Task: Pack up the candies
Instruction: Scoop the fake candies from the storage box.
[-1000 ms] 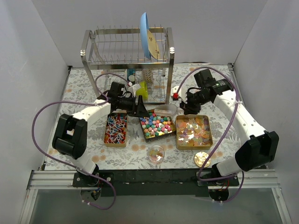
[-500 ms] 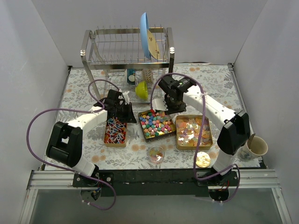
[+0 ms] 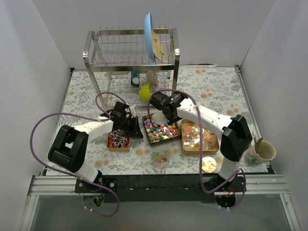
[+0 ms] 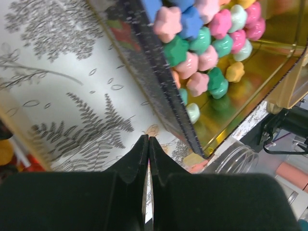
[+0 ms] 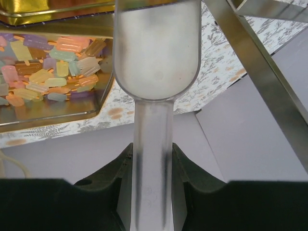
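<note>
Near the front edge of the desk (image 3: 216,86), a glass cup (image 3: 160,159) and a round gold lid (image 3: 208,164) are sitting. Behind them, three gold tins are lying side by side and holding the candies: striped ones (image 3: 118,140) on the left, pastel stars (image 3: 162,130) in the middle, orange-yellow ones (image 3: 198,136) on the right. The left pincer (image 4: 147,144), pressed together and empty, is pointing down just beside the middle tin (image 4: 159,91). The right pincer (image 5: 150,154) is pinching the handle of a clear scoop (image 5: 156,53) near that tin's far edge. A dish rack (image 3: 130,48) is standing farthest back.
</note>
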### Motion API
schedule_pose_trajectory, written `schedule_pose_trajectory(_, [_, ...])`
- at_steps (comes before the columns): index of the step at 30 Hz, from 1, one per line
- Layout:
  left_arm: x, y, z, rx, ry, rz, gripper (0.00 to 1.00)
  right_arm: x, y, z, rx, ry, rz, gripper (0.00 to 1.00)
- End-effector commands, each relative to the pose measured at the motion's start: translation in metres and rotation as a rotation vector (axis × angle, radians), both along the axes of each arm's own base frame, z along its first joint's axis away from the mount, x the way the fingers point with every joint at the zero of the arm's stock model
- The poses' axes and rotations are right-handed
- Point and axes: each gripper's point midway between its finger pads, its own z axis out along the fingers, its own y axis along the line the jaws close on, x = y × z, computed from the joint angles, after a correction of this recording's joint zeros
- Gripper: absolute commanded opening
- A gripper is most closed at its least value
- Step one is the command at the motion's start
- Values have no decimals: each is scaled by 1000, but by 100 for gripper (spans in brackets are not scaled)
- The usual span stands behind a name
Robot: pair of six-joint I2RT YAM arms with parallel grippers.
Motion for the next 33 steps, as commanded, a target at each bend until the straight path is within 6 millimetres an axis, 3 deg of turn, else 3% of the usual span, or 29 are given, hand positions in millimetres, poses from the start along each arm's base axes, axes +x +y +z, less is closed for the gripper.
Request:
schedule_pose_trajectory(1, [5,-16,9,-63,-39,-34,0,11,1,1,-143,-79,85,1])
schedule_pose_trajectory(5, [-2,-19,2,-80,-16,-51,0,6,14,-7,-143,-65,114,1])
schedule_pose_trajectory(11, [-2,-23,-4,-90,2,-59,0,-18,36,-12,-77,22,96,1])
schedule_pose_trajectory(16, [2,-26,-2,-100,-4,-64,0,-26,22,-24,-98,56,33,1])
schedule_pose_trajectory(20, [4,-27,0,-104,-10,-62,0,-39,-1,-33,-131,122,-72,1])
schedule_pose_trajectory(26, [2,-28,-3,-115,6,-60,0,-48,-13,-50,-90,145,-241,1])
schedule_pose_trajectory(33, [3,-33,-6,-134,23,-60,0,-50,-10,-64,-41,173,-359,1])
